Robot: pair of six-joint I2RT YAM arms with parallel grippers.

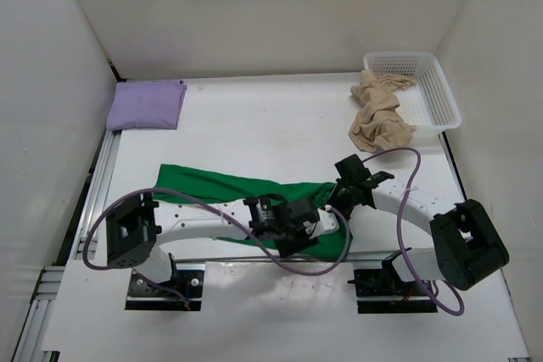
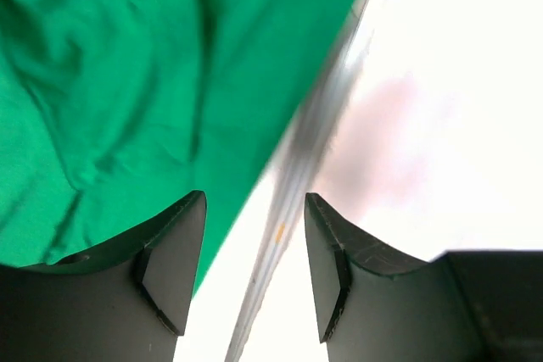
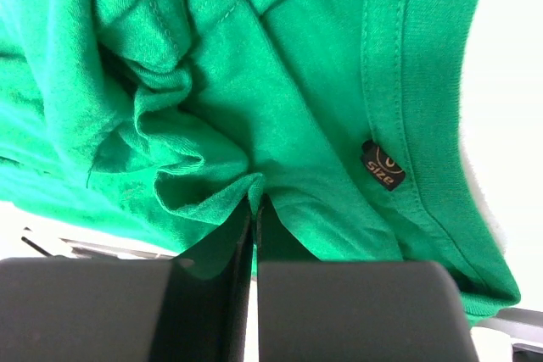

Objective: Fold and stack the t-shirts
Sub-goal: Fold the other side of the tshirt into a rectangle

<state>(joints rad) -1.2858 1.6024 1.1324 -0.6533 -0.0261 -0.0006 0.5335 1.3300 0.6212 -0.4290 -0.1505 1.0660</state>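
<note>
Low over table [image 1: 254,116] front: R fingers [image 3: 267,247] pinch green t-shirt [image 1: 221,186], L fingers [image 2: 174,269] apart at its edge.

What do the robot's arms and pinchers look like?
The left arm and right arm have white links with chunky black joints. A thin purple cable loops along each. The left gripper and right gripper have flat black fingers.

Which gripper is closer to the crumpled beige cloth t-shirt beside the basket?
Right. The right gripper, shut on the green cloth t-shirt, is just near-left of the beige cloth t-shirt; the left gripper sits farther off, toward the near edge.
</note>
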